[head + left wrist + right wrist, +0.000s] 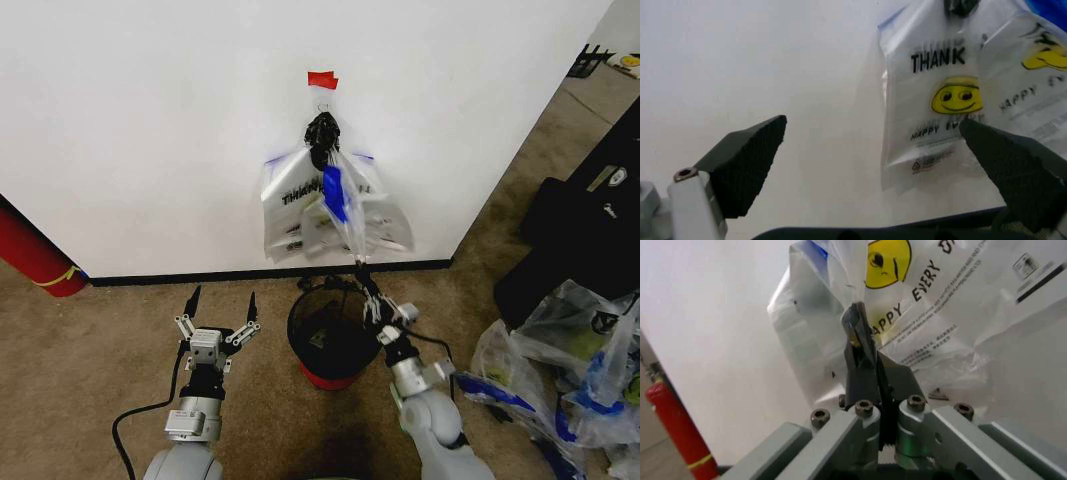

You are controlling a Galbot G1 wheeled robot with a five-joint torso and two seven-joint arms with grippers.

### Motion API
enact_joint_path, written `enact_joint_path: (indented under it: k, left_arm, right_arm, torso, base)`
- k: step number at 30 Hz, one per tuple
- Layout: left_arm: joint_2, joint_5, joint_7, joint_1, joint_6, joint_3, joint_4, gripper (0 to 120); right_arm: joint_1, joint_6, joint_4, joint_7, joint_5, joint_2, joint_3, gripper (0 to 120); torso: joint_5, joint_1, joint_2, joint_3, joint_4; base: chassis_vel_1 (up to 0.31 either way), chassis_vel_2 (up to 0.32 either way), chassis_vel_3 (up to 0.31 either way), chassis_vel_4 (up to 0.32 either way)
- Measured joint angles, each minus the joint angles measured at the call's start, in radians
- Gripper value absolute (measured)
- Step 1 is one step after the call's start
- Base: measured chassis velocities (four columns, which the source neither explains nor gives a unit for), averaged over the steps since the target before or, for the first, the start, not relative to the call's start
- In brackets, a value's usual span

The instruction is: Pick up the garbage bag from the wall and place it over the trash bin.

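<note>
The garbage bag hangs from a dark hook on the white wall, just under a red tape strip. It is thin white plastic with blue handles, "THANK" lettering and a yellow smiley. Below it on the carpet stands the black mesh trash bin with a red base. My right gripper reaches up over the bin and is shut on the bag's lower tip, which is drawn down to a point; its closed fingers press against the plastic. Left of the bin, my left gripper is open and faces the wall.
A red cylinder with a yellow band leans at the wall's far left. Clear bags with green and blue contents and a black case crowd the right side. A black baseboard runs along the wall. A cable lies beside my left arm.
</note>
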State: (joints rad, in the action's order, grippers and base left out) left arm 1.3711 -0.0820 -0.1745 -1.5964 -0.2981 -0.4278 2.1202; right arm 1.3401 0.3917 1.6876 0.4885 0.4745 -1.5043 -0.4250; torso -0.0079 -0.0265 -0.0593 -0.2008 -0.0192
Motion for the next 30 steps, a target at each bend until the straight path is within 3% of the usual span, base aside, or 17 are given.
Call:
enact_joint_path:
  k: [6, 12, 18, 25, 30]
  left_arm:
    - [0.003, 0.000, 0.000, 0.001, 0.000, 0.000, 0.000, 100]
    - [0.011, -0.007, 0.000, 0.003, 0.000, 0.007, -0.009, 100]
    - [0.013, -0.009, 0.000, 0.005, -0.001, 0.008, -0.014, 100]
    - [0.013, -0.009, 0.001, 0.007, -0.002, 0.007, -0.019, 100]
    - [0.014, -0.009, 0.001, 0.008, -0.002, 0.007, -0.019, 100]
  right_arm:
    - [0.031, 0.035, -0.023, 0.116, 0.020, 0.000, -0.041, 0]
    - [0.039, 0.052, -0.087, 0.437, 0.057, 0.001, -0.162, 0]
    - [0.025, 0.049, -0.136, 0.588, 0.073, 0.004, -0.238, 0]
    - [-0.015, 0.038, -0.179, 0.679, 0.100, 0.017, -0.303, 0]
    - [-0.029, 0.064, -0.203, 0.629, 0.120, 0.022, -0.283, 0]
  torso:
    - [0.0000, 0.000, 0.000, 0.000, 0.0000]
    - [0.0000, 0.000, 0.000, 0.000, -0.0001]
    - [0.0000, 0.000, 0.000, 0.000, -0.0001]
    - [-0.0002, 0.000, 0.000, 0.000, -0.0001]
    - [-0.0002, 0.000, 0.000, 0.000, -0.0001]
  base:
    - [0.000, 0.000, 0.000, 0.000]
    - [0.000, 0.000, 0.000, 0.000]
    - [0.000, 0.000, 0.000, 0.000]
    - [0.000, 0.000, 0.000, 0.000]
    - [0.000, 0.000, 0.000, 0.000]
